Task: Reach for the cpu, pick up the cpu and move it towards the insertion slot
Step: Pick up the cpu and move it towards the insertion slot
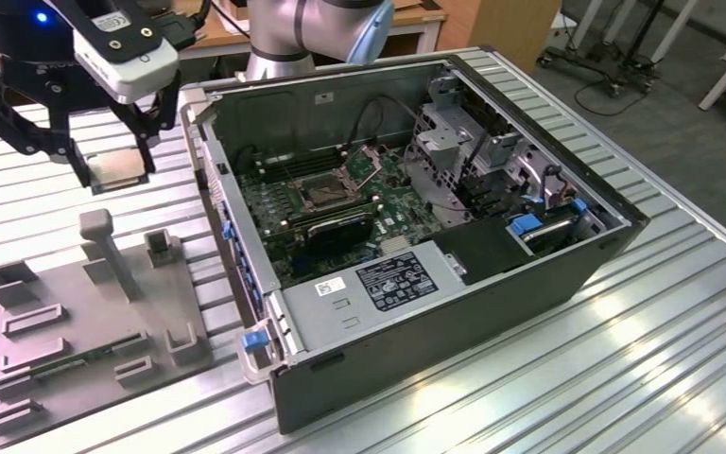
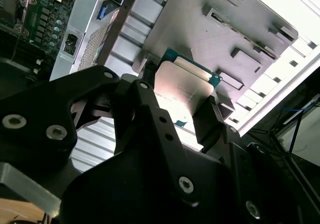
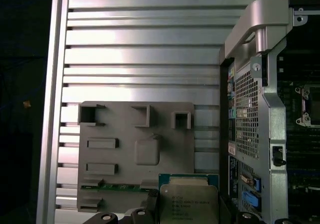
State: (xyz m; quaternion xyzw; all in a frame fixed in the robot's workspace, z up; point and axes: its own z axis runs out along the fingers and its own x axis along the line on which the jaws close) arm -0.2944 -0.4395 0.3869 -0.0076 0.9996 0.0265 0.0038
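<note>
Exterior view first: the gripper [image 1: 118,172] hangs above the ribbed table [image 1: 665,359] at that view's left, fingers clamped on opposite edges of the cpu [image 1: 116,166] — an edge grip that, I judge, spares its faces. The grey fixture plate [image 1: 86,331] lies below, and the insertion slot [image 1: 325,192] is well apart inside the open computer case [image 1: 464,312]. In the second wrist view the chip sits pinched between dark fingers [image 2: 209,120], and in the first wrist view it hovers over the plate's edge — the carry looks barely begun.
</note>
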